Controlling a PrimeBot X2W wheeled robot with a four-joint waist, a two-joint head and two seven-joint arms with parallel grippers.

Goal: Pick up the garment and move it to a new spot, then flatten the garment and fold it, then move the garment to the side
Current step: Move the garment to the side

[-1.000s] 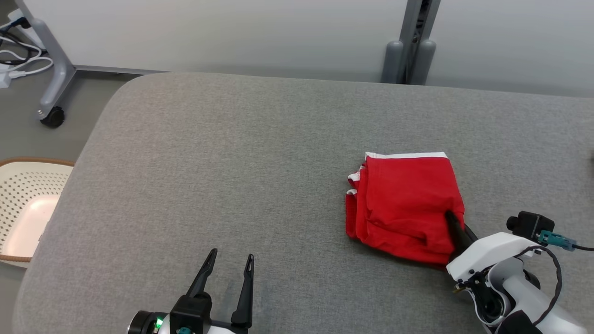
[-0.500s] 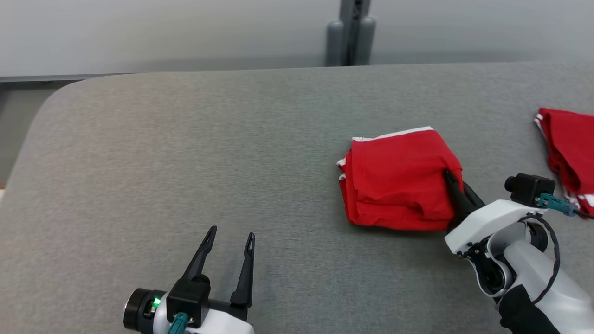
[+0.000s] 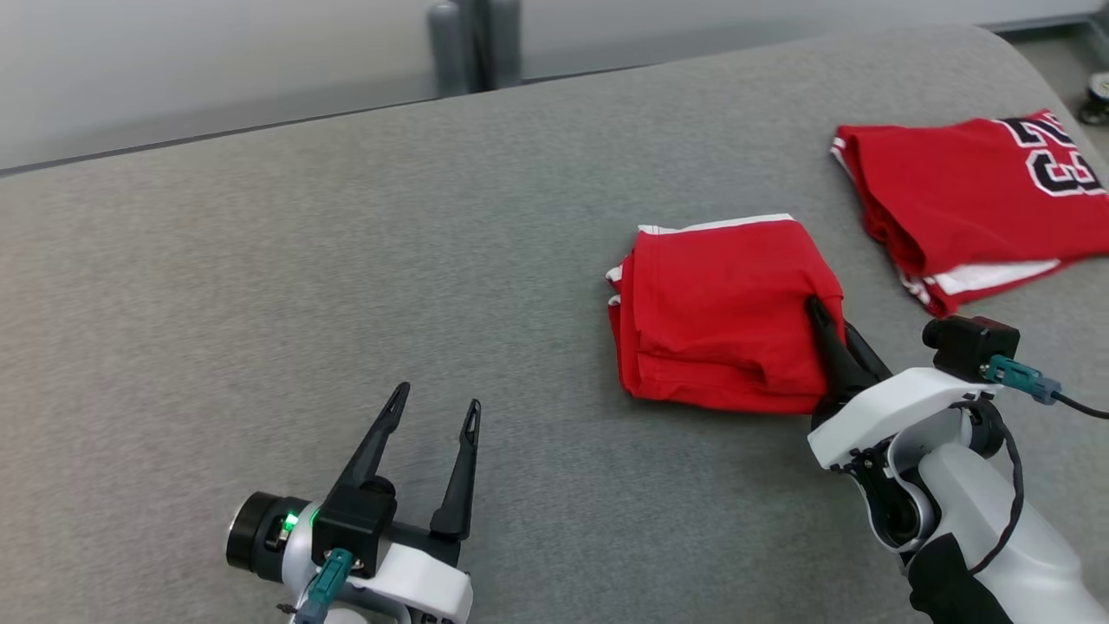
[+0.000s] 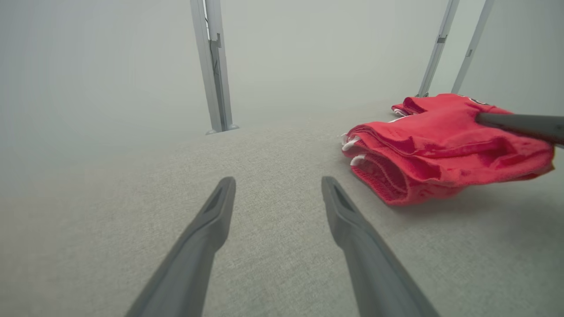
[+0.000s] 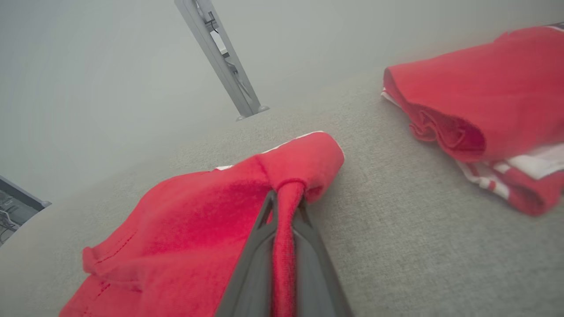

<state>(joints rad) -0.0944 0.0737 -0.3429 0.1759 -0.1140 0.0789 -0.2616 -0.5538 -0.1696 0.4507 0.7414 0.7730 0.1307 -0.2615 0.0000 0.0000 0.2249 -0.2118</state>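
Now my right gripper (image 3: 816, 310) pinches the red garment (image 3: 710, 303) at its four o'clock corner; my left gripper (image 3: 437, 396), at seven o'clock, is spread wide.

Cut off / hidden / hazy
Head view: second red jersey (image 3: 953, 186) runs off rt edge, number clipped; small round obj (image 3: 1099, 91) at top-rt corner cut off, can't ID; right gripper (image 3: 819, 310) tips buried in garment (image 3: 719, 312) fold, lower finger mostly under cloth. L wrist view: right gripper's finger (image 4: 515, 124) enters from rt edge, rest out of frame. Both wrist backgrounds too hazy to read.
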